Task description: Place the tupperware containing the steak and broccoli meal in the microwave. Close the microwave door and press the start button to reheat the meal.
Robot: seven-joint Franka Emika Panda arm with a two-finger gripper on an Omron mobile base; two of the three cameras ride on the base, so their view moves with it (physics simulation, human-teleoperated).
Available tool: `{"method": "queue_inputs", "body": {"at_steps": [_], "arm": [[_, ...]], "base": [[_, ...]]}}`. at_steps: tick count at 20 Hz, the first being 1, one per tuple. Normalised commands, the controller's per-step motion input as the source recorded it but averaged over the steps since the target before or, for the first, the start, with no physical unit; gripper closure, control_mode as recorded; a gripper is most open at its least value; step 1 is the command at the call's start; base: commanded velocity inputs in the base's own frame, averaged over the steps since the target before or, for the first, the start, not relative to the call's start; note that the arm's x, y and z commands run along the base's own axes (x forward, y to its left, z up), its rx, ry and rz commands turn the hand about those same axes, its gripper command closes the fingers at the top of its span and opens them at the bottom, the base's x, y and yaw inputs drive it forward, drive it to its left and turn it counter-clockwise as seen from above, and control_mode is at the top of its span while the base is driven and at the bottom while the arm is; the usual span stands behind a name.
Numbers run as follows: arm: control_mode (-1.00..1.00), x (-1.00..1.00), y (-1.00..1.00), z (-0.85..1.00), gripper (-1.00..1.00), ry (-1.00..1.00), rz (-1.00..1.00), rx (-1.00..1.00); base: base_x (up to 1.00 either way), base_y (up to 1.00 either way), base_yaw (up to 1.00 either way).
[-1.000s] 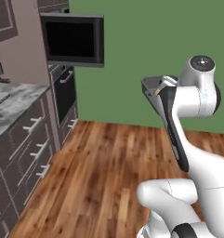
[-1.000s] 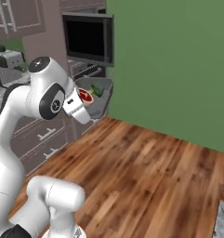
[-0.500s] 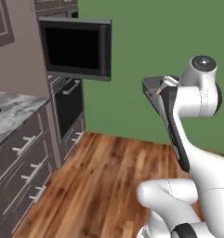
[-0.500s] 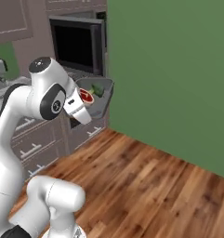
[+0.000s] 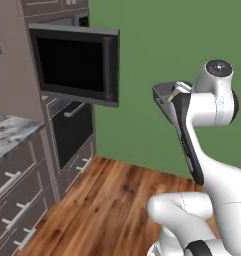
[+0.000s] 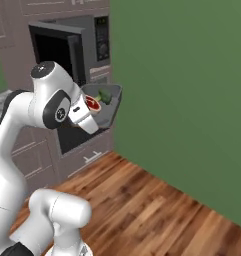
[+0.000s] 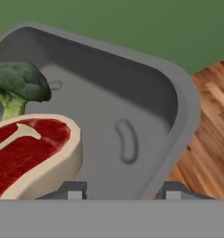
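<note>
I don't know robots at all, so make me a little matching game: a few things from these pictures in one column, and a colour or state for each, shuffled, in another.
Things:
1. microwave door
2. tupperware
3. steak
4. broccoli

Descriptions:
A. red with a pale rim
B. swung open, black window
C. green floret
D. grey, carried in the air at the arm's tool

Pairs: 1-B, 2-D, 3-A, 4-C

steak [image 7: 29, 153] and broccoli [image 7: 18, 88] in tupperware [image 7: 132, 93] | tupperware right of microwave door [image 5: 74, 65] | oven [image 5: 72, 132] below microwave [image 6: 79, 42]
</note>
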Motion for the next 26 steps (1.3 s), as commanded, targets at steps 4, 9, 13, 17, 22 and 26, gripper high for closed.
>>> {"method": "queue_inputs", "body": {"at_steps": [4,9,13,17,22,26], "arm": [[1.00,0.00,0.00,0.00,1.00,0.00,0.00,0.00],[1.00,0.00,0.00,0.00,1.00,0.00,0.00,0.00],[1.00,0.00,0.00,0.00,1.00,0.00,0.00,0.00],[1.00,0.00,0.00,0.00,1.00,0.00,0.00,0.00],[1.00,0.00,0.00,0.00,1.00,0.00,0.00,0.00],[1.00,0.00,0.00,0.00,1.00,0.00,0.00,0.00]], "base": [[0.74,-0.63,0.26],[0.54,-0.49,0.34],[0.18,-0.46,0.32],[0.04,-0.41,0.30],[0.05,-0.54,0.31],[0.08,-0.65,0.30]]}}
